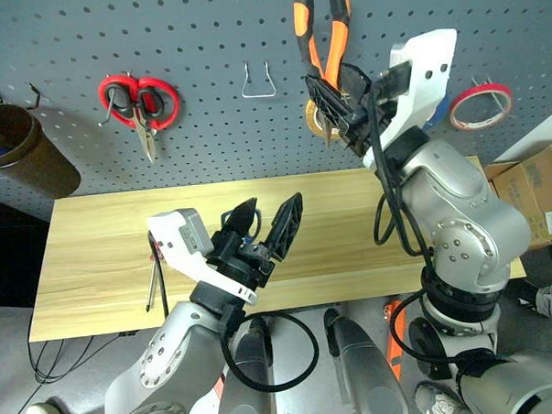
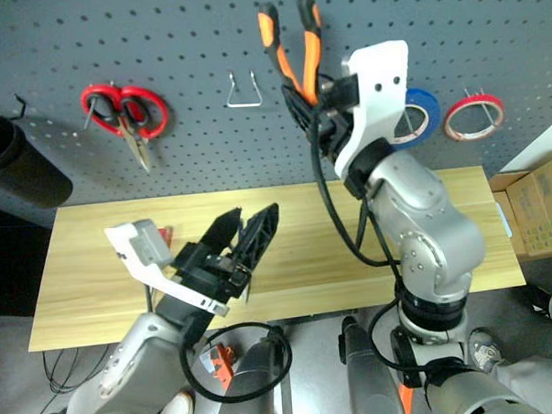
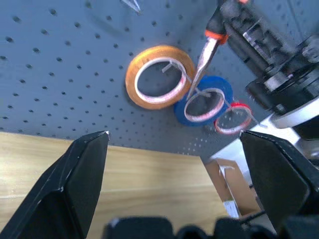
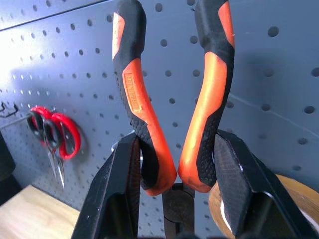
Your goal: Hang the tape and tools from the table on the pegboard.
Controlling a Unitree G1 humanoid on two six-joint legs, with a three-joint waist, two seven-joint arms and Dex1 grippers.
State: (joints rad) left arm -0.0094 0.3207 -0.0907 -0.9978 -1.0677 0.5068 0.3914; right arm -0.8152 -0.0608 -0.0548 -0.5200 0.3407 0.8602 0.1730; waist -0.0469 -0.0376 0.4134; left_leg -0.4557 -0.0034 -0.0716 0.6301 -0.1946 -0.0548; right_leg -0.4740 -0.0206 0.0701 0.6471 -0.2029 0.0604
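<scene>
My right gripper is raised in front of the pegboard, shut on the orange-and-black-handled pliers near their joint, handles pointing up. Their handles stand between the fingers. The red ring of tape hangs on a hook at the right. My left gripper is open and holds nothing above the table. A slim red-handled screwdriver lies on the table's left part, partly hidden by my left wrist.
Red-handled scissors hang at the left, beside a bare wire hook. A yellow roll and a blue roll hang behind the pliers. A brown container sits far left and a cardboard box far right.
</scene>
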